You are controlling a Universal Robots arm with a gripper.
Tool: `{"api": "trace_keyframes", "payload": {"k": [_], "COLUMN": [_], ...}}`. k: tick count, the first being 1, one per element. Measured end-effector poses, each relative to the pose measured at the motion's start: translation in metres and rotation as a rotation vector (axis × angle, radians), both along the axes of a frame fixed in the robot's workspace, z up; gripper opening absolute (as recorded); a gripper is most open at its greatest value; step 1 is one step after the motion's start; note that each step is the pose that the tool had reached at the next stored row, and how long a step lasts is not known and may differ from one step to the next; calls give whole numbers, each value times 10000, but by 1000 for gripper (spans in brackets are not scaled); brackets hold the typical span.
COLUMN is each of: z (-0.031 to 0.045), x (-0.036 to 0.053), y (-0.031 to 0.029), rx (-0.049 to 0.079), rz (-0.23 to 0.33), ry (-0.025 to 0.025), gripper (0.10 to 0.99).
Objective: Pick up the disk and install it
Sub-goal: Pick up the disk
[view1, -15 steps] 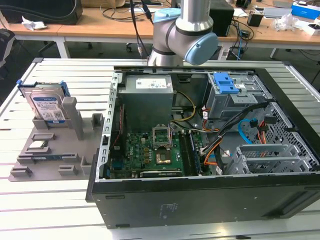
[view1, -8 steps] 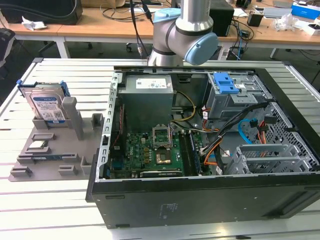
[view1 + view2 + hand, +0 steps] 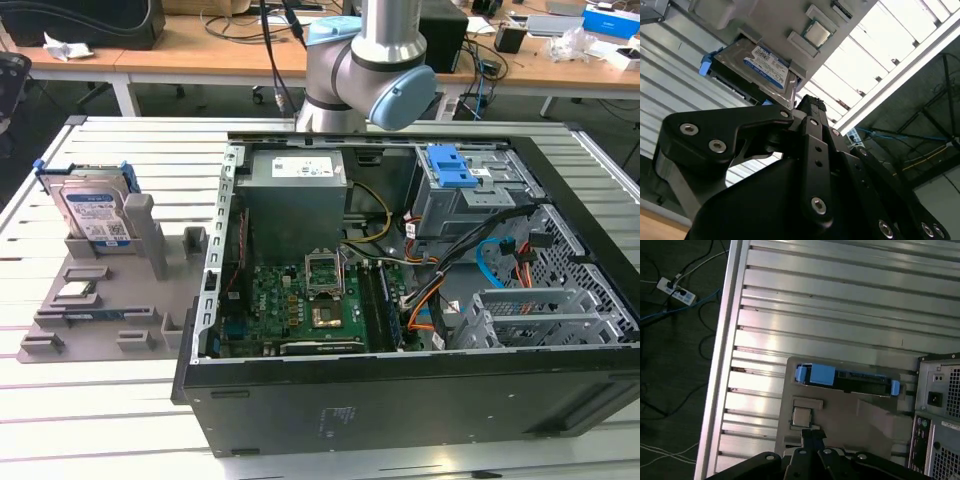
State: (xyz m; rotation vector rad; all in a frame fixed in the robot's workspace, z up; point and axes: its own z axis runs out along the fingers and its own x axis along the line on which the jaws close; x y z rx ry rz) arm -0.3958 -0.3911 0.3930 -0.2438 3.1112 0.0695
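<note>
Near to far, for your log.

- **Gripper:** Closest to the wrist cameras is the gripper (image 3: 809, 104). Its black linkages block much of the second wrist view. The fingers meet at the tips, closed on nothing.
- **Fixture:** Past the tips you see the grey fixture (image 3: 840, 410), partly hidden behind the gripper.
- **Disk:** The disk (image 3: 760, 67) stands on edge in a slot of that fixture, blue frame around it, lower edge hidden in the slot. It is well apart from the gripper and untouched.
- **Layout:** In the exterior view the fixture lies on the slatted table (image 3: 60, 420), just beside the open computer case (image 3: 400, 410), on the exterior view's left.
- **Arm:** The arm (image 3: 370, 60) rises behind the case, and you lose it at the picture's upper edge. The wrist views show the gripper pointing down toward the fixture.
</note>
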Motion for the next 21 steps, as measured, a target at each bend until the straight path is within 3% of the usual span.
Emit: {"api": "trace_keyframes", "payload": {"k": [2,8,17,21], "z": [0,0,0,0], "x": [0,0,0,0], "y": [0,0,0,0], "rx": [0,0,-1,0], "rz": [843,1902,4405,5019], "ry": [-1,-1,0,0], "gripper": [106,106,106,106]}}
